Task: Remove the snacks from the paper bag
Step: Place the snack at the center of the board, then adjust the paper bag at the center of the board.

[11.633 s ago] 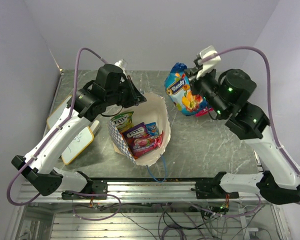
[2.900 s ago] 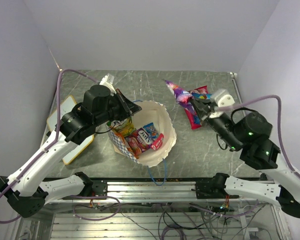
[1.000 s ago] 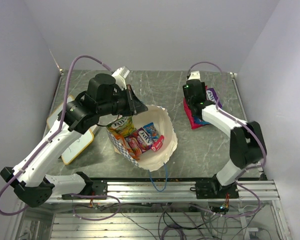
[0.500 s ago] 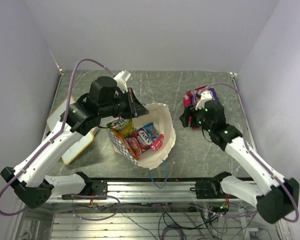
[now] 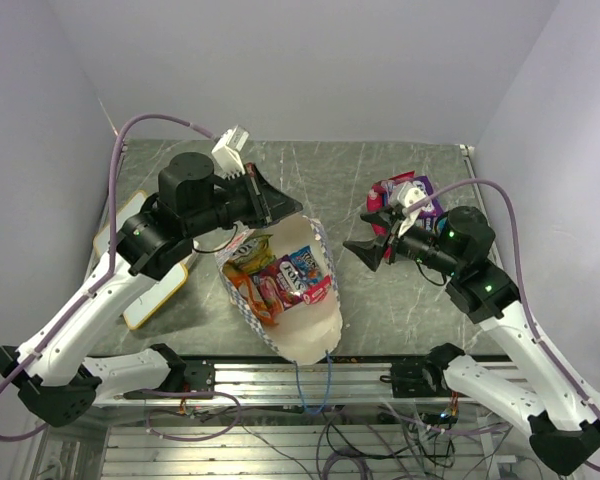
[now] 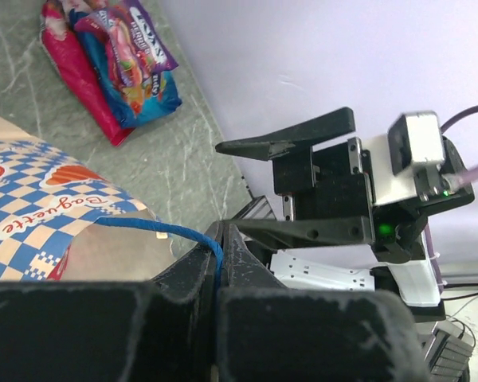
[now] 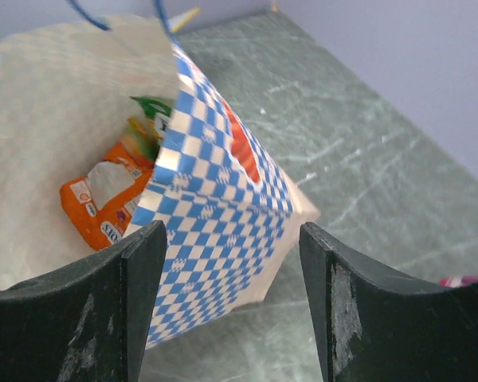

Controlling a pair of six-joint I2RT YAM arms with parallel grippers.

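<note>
Snacks (image 5: 280, 275) partly behind paper bag (image 5: 307, 338) wall

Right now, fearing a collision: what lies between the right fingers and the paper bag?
Only bare table separates the right fingers from the paper bag, shown in the top view.

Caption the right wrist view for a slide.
Open right hand faces the checkered paper bag, an orange packet visible inside, on a grey table.

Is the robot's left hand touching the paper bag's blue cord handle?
Touching. The left wrist view shows the blue cord handle pinched between the shut fingers of the left hand.
</note>
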